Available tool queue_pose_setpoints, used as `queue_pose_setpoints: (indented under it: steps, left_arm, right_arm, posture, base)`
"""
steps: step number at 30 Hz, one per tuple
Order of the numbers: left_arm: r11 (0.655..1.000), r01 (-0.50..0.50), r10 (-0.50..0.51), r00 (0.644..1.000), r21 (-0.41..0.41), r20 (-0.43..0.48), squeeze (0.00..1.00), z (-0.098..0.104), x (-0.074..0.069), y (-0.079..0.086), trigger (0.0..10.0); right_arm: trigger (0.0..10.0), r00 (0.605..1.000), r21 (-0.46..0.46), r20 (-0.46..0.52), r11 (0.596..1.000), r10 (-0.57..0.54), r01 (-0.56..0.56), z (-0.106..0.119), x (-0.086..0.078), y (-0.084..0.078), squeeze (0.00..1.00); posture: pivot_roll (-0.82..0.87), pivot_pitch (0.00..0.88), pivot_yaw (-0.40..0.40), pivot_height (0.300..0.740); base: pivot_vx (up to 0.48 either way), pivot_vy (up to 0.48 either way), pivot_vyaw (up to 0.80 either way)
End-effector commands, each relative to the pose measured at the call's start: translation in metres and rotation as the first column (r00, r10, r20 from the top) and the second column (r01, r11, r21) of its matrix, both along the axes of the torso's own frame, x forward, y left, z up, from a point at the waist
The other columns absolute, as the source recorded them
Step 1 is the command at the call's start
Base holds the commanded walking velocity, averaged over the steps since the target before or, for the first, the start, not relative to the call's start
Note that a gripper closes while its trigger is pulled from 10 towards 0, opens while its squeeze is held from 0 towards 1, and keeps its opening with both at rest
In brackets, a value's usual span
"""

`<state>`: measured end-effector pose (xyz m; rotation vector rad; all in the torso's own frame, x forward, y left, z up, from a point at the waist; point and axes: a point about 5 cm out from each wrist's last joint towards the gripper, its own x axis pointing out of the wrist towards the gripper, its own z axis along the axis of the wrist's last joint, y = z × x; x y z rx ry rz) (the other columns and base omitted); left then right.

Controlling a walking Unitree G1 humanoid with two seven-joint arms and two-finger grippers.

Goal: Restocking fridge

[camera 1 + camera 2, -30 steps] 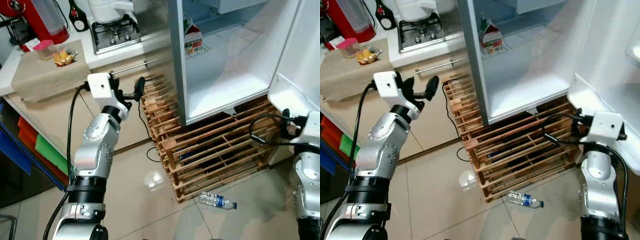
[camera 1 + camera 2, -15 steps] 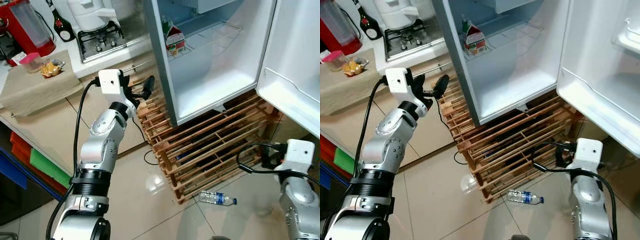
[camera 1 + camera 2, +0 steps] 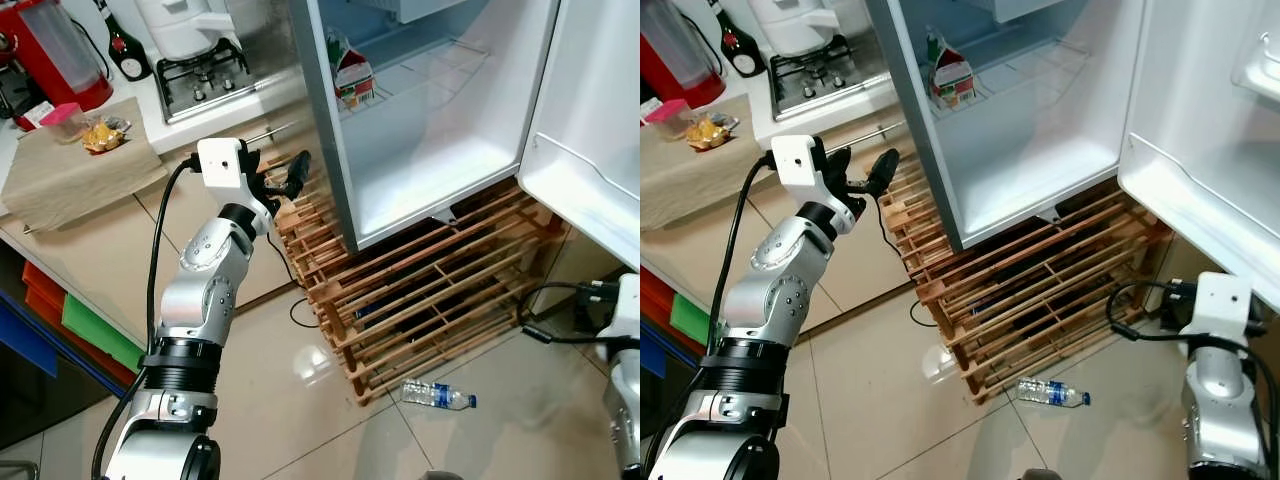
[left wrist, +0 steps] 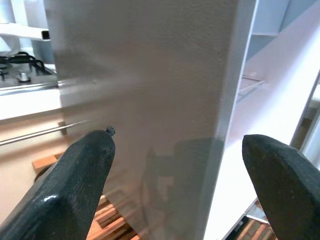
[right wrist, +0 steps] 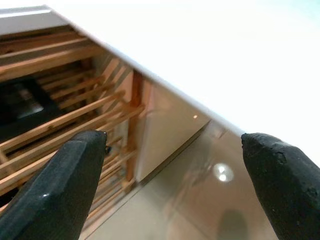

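The fridge (image 3: 440, 150) stands open on a wooden pallet (image 3: 430, 300), and its door (image 3: 590, 130) is swung out wide to the robot's right. Compared with one second ago, the right arm has gone down: then its wrist was up beside the lower edge of the door, and now the right gripper (image 5: 165, 185) hangs low, under that edge, with its fingers spread wide and nothing between them. From this one can judge that the arm has let the door go. The left gripper (image 3: 292, 175) has stayed raised near the outer left wall of the fridge, between the fridge and the counter (image 3: 90, 170); its fingers are wide apart too and hold nothing. The camera has also shifted a little, so the whole scene sits differently in the picture. Inside, only a milk carton (image 3: 352, 75) stands on the wire shelf, and the rest of the cabinet looks bare. A water bottle (image 3: 438, 395) lies on its side on the tiled floor, just in front of the pallet, apart from both grippers. It is probably the next thing to restock, and the robot would have to bend low to reach it.
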<state>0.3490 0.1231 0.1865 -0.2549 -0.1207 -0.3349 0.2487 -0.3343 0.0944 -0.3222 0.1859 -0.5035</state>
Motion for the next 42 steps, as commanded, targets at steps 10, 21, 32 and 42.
queue_pose_setpoints:
  steps: [10, 21, 32, 42]
  left_arm:
    - [0.998, -0.017, 0.018, 1.0, 0.053, -0.017, 0.0, 0.0, -0.002, 0.014, 10.0]
    - [0.999, -0.007, 0.008, 1.0, 0.05, -0.023, 0.0, -0.001, -0.002, 0.01, 10.0]
    - [0.998, 0.007, -0.006, 1.0, 0.061, -0.016, 0.0, 0.0, -0.002, 0.008, 10.0]
    - [0.998, 0.005, -0.004, 1.0, 0.064, -0.014, 0.0, -0.001, -0.003, 0.008, 10.0]
  right_arm:
    - [10.0, 0.996, -0.186, 0.024, 0.979, -0.084, 0.087, 0.027, 0.002, -0.045, 0.0]
    - [10.0, 0.951, -0.174, 0.188, 0.961, 0.247, -0.215, 0.042, 0.027, 0.035, 0.0]
    - [10.0, 0.888, -0.334, 0.381, 0.934, 0.258, -0.128, 0.109, 0.036, 0.036, 0.0]
    - [10.0, 0.93, -0.169, 0.365, 0.985, 0.042, 0.022, 0.104, 0.032, -0.018, 0.0]
  posture:
    - [-0.15, 0.0, 0.263, 0.74]
    - [-0.17, 0.003, 0.258, 0.74]
    - [-0.16, 0.0, 0.259, 0.74]
    - [-0.16, 0.0, 0.252, 0.74]
  base:
    - [0.0, 0.0, 0.0]
    - [0.0, 0.0, 0.0]
    - [0.0, 0.0, 0.0]
    - [0.0, 0.0, 0.0]
